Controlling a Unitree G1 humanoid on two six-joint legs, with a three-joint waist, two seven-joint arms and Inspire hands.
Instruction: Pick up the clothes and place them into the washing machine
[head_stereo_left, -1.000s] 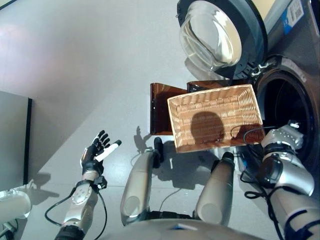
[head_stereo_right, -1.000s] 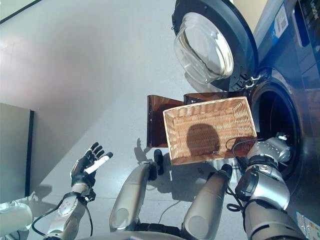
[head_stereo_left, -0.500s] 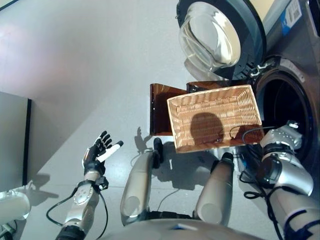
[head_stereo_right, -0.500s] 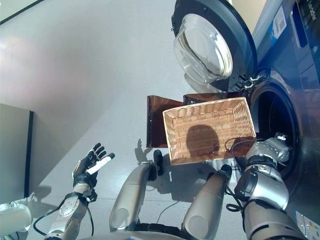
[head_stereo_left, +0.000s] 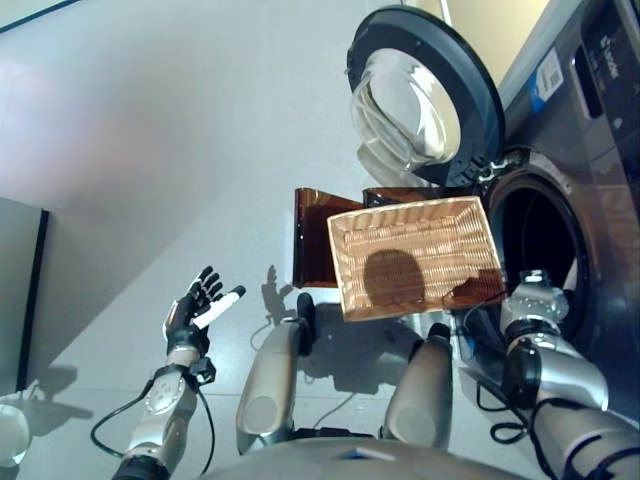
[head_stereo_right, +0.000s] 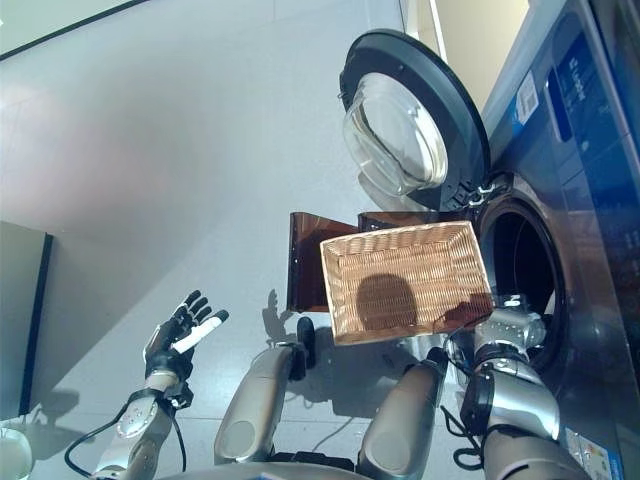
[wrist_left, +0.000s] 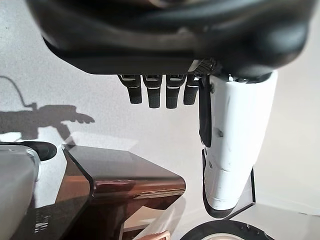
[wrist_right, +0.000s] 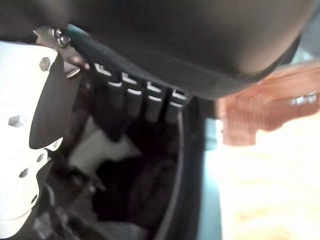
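Looks near done: wicker basket (head_stereo_left: 415, 255) sits empty on its brown stand (head_stereo_left: 312, 235) before the washing machine (head_stereo_right: 560, 200), door (head_stereo_left: 425, 95) swung wide. Clothes (wrist_right: 102, 150) seen as pale and dark cloth inside the drum, past the right robot hand (wrist_right: 145, 102), fingers straight and holding nothing. Left robot hand (head_stereo_left: 195, 305) spread over the floor, idle. Left, by judgement: withdraw arm past basket edge, shut door.

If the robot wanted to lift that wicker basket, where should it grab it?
Probably by a long rim of the basket, from above. It is a shallow open tray with no handle showing, resting on a brown stand, so fingers could hook over the rim nearest the robot. The left hand is free and open.
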